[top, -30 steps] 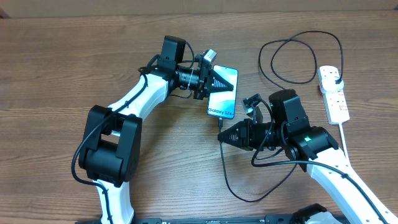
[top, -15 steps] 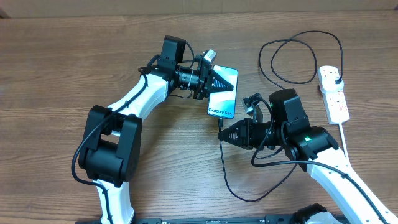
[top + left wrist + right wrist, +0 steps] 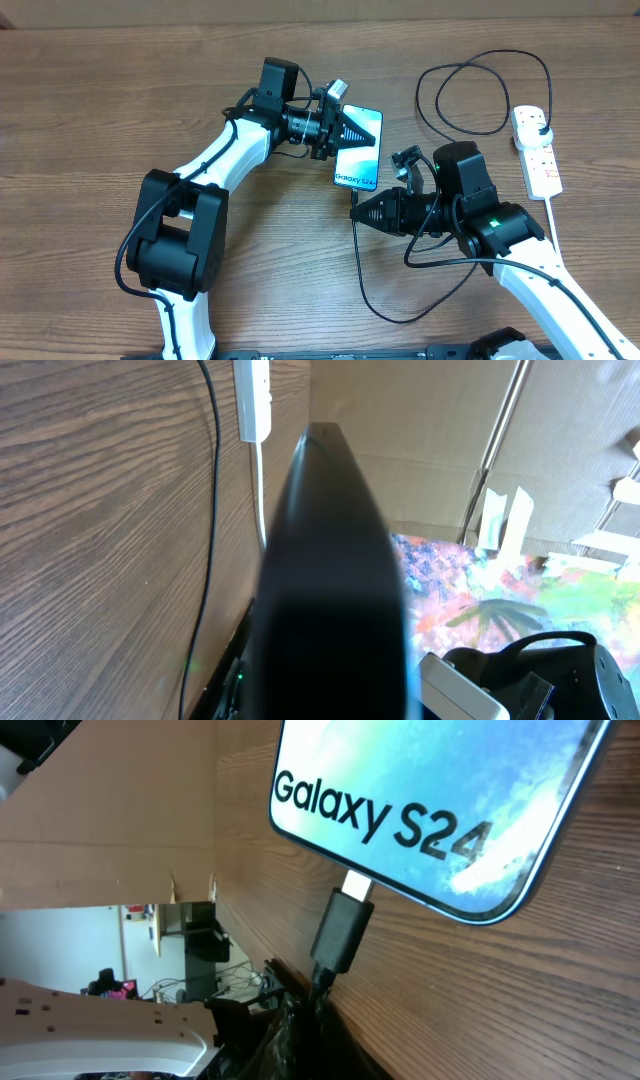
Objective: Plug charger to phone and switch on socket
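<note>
The phone screen reads "Galaxy S24" (charger tip at its port)

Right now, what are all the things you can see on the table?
phone: one, light blue screen with dark edges, held up above the table by the left fingers, in the middle.
charger: one, thin black cable, looping from the power strip round to the phone's bottom edge, its plug tip at the port.
power strip: one, white with red marks, at the right edge.
table: one, brown wood, under everything.
arms: two, white and black, one on each side.
left fingers: one pair, black, shut, over the phone's top end.
right fingers: one pair, black, shut on the charger just below its plug.
</note>
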Robot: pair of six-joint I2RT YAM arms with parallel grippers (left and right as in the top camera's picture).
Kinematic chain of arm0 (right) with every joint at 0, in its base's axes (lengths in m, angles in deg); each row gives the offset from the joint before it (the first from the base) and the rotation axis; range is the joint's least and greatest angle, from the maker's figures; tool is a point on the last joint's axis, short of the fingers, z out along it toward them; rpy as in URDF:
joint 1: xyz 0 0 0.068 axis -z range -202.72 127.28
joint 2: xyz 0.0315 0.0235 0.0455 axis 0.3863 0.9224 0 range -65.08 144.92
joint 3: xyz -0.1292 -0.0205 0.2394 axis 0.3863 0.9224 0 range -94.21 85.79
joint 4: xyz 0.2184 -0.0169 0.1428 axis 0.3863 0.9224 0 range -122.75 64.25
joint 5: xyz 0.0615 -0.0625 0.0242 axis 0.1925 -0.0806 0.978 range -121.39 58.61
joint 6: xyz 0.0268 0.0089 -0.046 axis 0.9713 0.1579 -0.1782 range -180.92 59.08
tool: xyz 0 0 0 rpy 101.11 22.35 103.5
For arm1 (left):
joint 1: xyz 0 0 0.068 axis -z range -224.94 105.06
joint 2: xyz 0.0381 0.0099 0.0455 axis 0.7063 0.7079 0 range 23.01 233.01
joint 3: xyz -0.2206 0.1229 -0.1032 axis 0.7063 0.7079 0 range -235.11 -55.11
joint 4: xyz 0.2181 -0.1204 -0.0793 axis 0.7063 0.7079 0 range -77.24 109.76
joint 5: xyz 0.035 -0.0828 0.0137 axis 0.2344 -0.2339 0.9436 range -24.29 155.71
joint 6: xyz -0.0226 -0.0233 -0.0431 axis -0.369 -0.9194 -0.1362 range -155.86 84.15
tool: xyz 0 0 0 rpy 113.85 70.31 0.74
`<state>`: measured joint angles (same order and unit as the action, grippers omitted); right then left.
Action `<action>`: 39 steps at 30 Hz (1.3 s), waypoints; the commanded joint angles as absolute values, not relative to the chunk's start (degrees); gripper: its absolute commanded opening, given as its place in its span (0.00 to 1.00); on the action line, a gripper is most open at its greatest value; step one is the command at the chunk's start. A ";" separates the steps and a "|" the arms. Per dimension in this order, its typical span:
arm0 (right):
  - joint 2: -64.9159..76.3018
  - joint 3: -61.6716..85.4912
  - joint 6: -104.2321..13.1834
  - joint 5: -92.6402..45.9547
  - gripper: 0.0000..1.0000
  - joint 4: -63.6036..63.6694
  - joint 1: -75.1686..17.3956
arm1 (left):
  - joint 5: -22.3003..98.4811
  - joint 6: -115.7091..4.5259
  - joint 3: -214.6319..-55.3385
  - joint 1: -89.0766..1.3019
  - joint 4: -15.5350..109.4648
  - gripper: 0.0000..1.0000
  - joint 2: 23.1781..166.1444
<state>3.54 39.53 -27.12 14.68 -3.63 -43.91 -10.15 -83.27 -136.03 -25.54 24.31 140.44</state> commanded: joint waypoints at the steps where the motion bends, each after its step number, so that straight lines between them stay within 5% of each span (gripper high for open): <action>1: 3.19 39.64 -28.24 12.89 0.04 -4.59 -43.67 | -13.14 -82.07 -136.32 -25.41 24.49 0.04 139.48; 27: 3.19 39.66 -31.06 6.85 0.05 -4.50 -43.67 | -14.65 -77.50 -136.32 -25.41 24.51 0.04 139.48; 39: -0.59 39.64 -31.86 10.50 0.57 0.74 -43.67 | -13.14 -76.50 -136.32 -25.41 24.51 0.04 139.48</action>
